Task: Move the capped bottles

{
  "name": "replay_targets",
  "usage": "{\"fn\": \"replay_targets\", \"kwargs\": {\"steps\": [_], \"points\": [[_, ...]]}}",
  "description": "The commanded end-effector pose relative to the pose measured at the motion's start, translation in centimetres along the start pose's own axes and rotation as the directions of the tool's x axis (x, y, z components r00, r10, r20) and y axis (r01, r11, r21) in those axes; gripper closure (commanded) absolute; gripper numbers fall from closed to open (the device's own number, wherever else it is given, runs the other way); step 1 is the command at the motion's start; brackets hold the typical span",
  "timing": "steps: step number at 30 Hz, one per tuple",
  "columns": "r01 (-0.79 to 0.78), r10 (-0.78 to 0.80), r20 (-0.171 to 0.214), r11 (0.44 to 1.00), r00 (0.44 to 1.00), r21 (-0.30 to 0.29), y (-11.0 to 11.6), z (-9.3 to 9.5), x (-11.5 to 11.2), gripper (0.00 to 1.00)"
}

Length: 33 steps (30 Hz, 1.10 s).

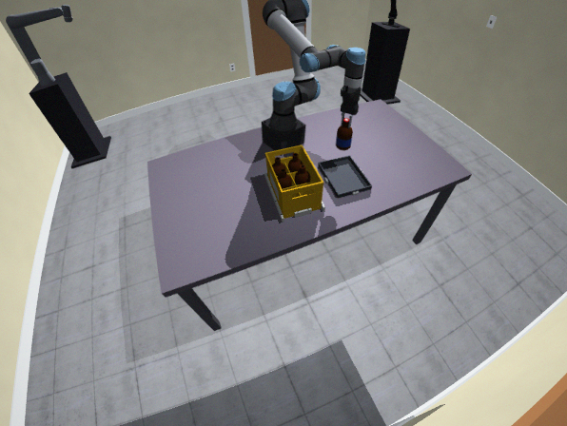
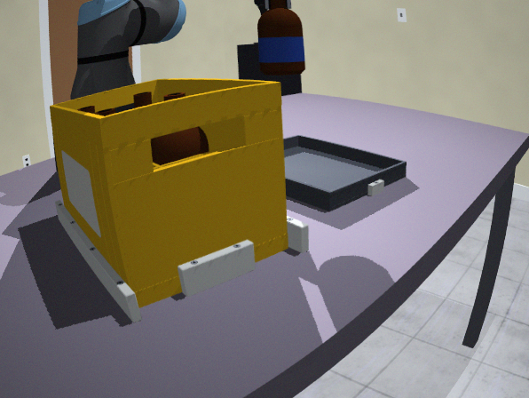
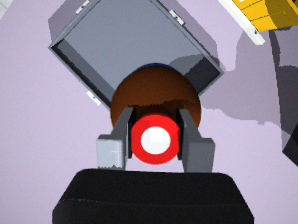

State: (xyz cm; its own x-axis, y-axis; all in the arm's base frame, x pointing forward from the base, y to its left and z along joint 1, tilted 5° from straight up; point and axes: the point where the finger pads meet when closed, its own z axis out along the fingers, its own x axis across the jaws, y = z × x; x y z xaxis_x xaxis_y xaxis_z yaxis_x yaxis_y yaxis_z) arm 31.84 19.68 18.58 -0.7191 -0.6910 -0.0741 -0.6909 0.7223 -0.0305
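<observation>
Matt yellow plastic crate (image 2: 186, 200) (smooth), glossy brown bottle (image 2: 281, 40).

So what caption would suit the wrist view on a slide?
Black two-finger hand grips a red-capped brown bottle over the corner of the dark rectangular tray.

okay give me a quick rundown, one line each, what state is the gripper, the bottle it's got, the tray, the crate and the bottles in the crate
Gripper: shut on the capped bottle's neck.
Capped bottle: red cap on, upright, held in the air above the table, near the tray's far end.
Tray: on the table, no bottle in it.
Crate: upright on the table, beside the tray.
Bottles in crate: four, upright, no red caps showing.
</observation>
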Motion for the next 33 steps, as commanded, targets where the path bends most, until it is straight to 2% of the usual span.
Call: {"fn": "replay_targets", "kwargs": {"steps": [1,15,18,33], "points": [[0.000,0.000,0.001,1.000,1.000,0.001,0.0,0.2,0.0,1.00],[0.000,0.000,0.002,1.000,1.000,0.001,0.0,3.0,-0.1,1.00],[0.000,0.000,0.001,1.000,1.000,0.001,0.0,2.8,-0.1,1.00],[0.000,0.000,0.002,1.000,1.000,0.001,-0.1,5.6,-0.1,1.00]]}}
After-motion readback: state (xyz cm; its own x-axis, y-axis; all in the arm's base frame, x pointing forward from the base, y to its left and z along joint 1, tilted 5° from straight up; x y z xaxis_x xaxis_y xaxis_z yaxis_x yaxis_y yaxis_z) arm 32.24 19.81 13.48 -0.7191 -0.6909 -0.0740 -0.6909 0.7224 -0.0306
